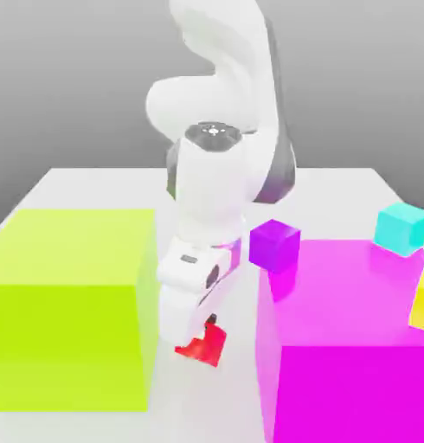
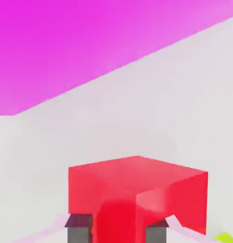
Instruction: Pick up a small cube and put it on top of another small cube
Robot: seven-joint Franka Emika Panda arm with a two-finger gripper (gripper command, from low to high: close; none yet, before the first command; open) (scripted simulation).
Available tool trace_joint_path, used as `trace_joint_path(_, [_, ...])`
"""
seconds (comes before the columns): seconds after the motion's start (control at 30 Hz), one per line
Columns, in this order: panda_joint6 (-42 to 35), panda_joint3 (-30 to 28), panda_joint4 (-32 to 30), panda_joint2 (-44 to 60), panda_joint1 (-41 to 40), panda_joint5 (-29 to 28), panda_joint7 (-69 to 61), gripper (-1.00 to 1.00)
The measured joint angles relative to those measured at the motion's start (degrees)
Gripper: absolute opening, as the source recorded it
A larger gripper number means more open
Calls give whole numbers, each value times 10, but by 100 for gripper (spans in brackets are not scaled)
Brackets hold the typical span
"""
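So far the fingers (image 2: 80, 231) are clamped on the red cube (image 2: 137, 194); lifting it and stacking it on the cyan cube (image 1: 402, 227) remain.

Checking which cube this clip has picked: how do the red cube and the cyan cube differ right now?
The red cube sits between the gripper fingers, which are shut on it; the cyan cube stands free. The red cube is low between the lime block and magenta block; the cyan cube lies at the exterior view's right, on top of the magenta block. Both are small plain cubes.
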Motion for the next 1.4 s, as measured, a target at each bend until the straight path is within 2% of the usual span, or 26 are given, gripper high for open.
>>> trace_joint_path(0.13, [-55,18,84,-40,2,-101,27,-100])
trace_joint_path(0.23, [-108,41,116,-67,19,-105,52,-100])
trace_joint_path(0.47, [-230,100,152,-120,80,-24,102,-100])
trace_joint_path(0.9, [-459,191,216,-223,203,165,171,-100])
trace_joint_path(0.97, [-464,190,200,-217,207,185,175,-100])
trace_joint_path(1.1, [-384,193,140,-183,202,186,180,-100])
trace_joint_path(1.13, [-371,194,132,-178,202,186,181,100])
trace_joint_path(1.33, [-364,195,127,-176,202,185,182,100])
trace_joint_path(1.4, [-389,194,144,-186,201,184,181,100])
